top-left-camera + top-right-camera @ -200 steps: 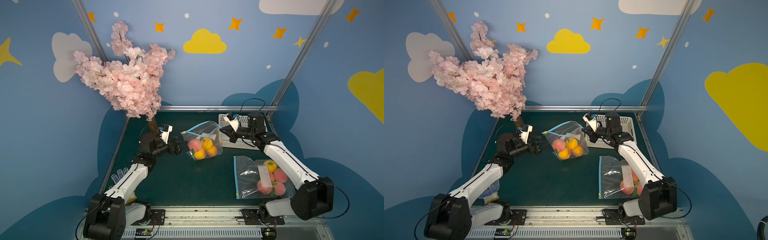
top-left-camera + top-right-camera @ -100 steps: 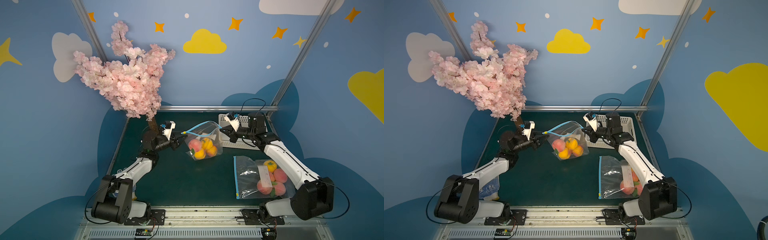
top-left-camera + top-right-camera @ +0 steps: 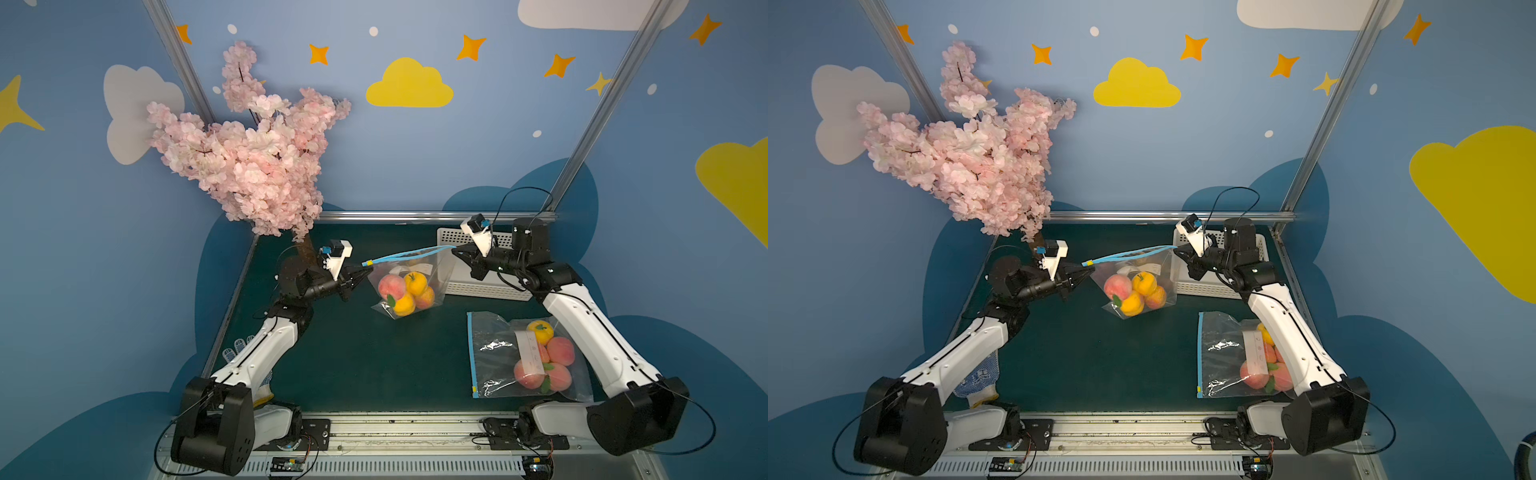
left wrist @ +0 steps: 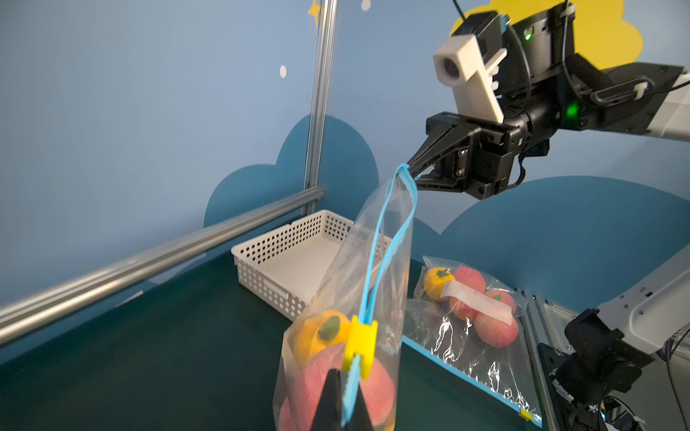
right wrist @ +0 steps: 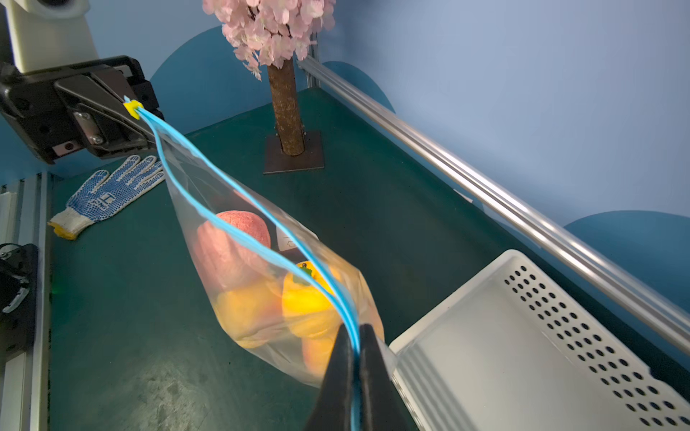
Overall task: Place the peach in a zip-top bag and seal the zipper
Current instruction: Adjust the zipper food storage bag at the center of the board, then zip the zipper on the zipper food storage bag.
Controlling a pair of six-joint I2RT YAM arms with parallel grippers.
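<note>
The bag (image 3: 432,274), peach (image 3: 391,286) inside, is held stretched by its zipper (image 5: 239,224): left gripper (image 3: 365,268) clamped beside the yellow slider (image 4: 360,345), right gripper (image 3: 458,249) clamped on the far end. Sealing is judged in hand; the slider must be drawn across the gaping track.

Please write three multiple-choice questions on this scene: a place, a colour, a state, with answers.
1. Where is the glove? A in the basket; B inside a bag; C on the table near the left arm.
2. What colour is the slider on the held bag? A yellow; B red; C green.
3. The held bag's zipper is: A fully shut; B open along its length; C torn off.
Answers: C, it lies flat on the table; A, yellow in both wrist views; B, its two blue strips stand apart.
</note>
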